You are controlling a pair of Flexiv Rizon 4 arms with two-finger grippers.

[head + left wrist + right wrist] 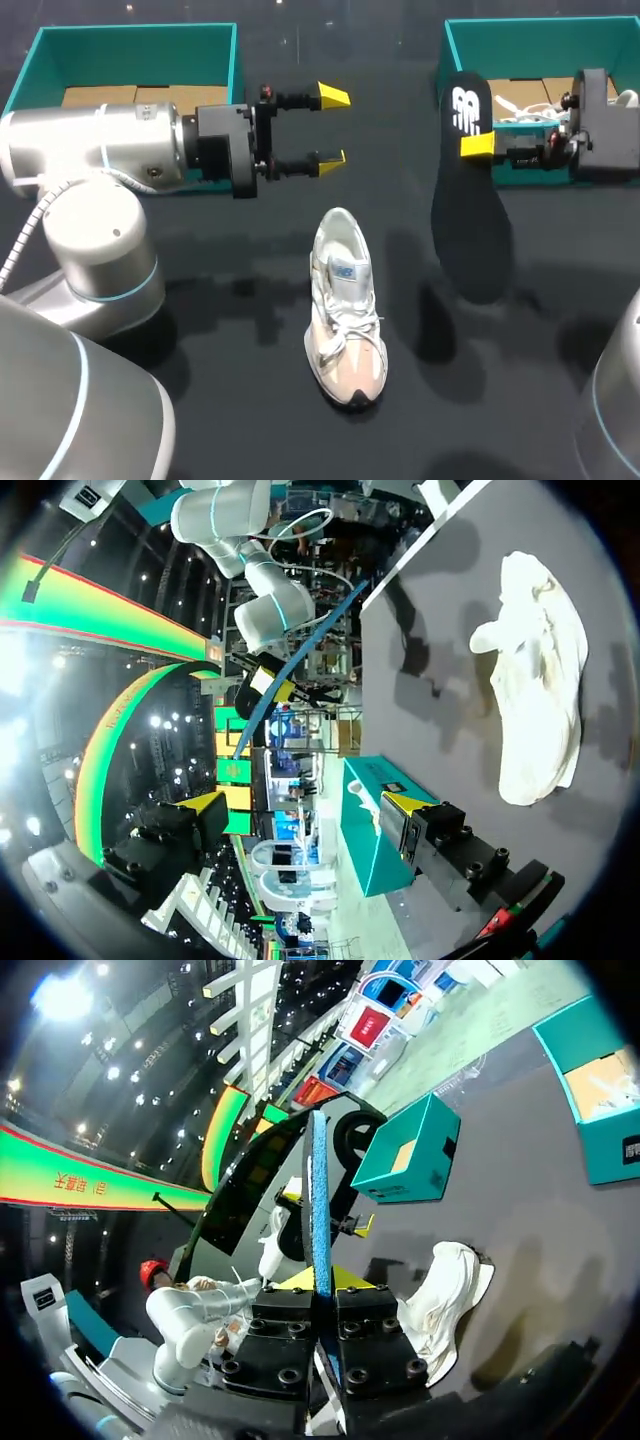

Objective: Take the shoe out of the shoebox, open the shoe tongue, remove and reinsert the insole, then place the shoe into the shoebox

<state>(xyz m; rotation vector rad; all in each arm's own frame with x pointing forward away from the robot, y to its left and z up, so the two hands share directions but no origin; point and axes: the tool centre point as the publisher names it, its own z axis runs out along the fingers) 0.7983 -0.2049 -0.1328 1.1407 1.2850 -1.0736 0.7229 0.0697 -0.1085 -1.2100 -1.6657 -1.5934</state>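
A white and beige shoe (345, 310) lies on the black table near the middle, toe toward the front edge. My left gripper (332, 127) hangs open and empty above the table behind it, to the right of the left teal shoebox (135, 45). My right gripper (478, 146) is shut on the black insole (470, 200), which it holds up aslant, broad face up, in front of the right teal shoebox (470, 35). In the right wrist view the insole (318, 1190) stands edge-on between the right gripper's (320, 1285) fingers, with the shoe (445, 1300) beyond. In the left wrist view the shoe (535, 680) lies beside the open left gripper (305, 805).
Loose white material (525, 105) lies inside the right shoebox. The left shoebox shows a brown cardboard floor (140, 97). Bare black table (230, 380) surrounds the shoe.
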